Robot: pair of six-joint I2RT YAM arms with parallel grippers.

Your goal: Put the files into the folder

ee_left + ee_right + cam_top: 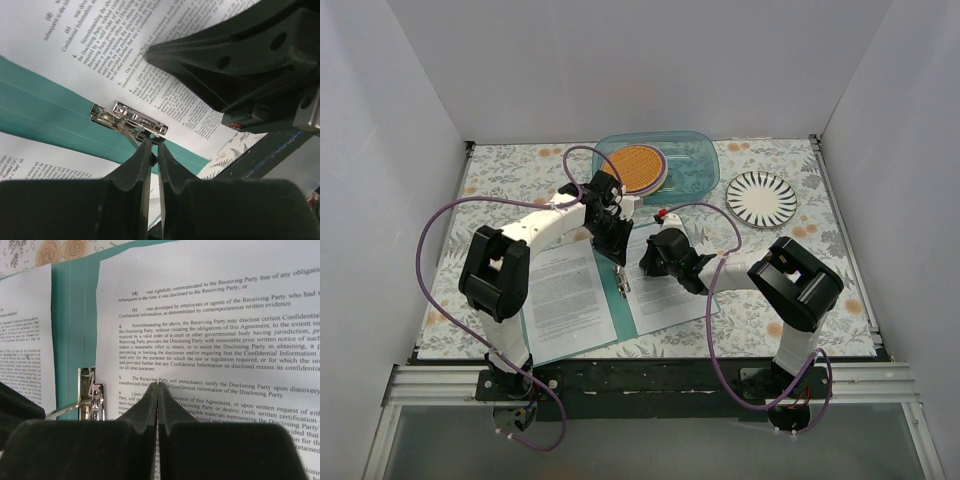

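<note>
Only wrist views: clip lever in left end effector

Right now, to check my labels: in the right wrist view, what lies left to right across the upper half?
left sheet → folder's teal spine → right sheet
</note>
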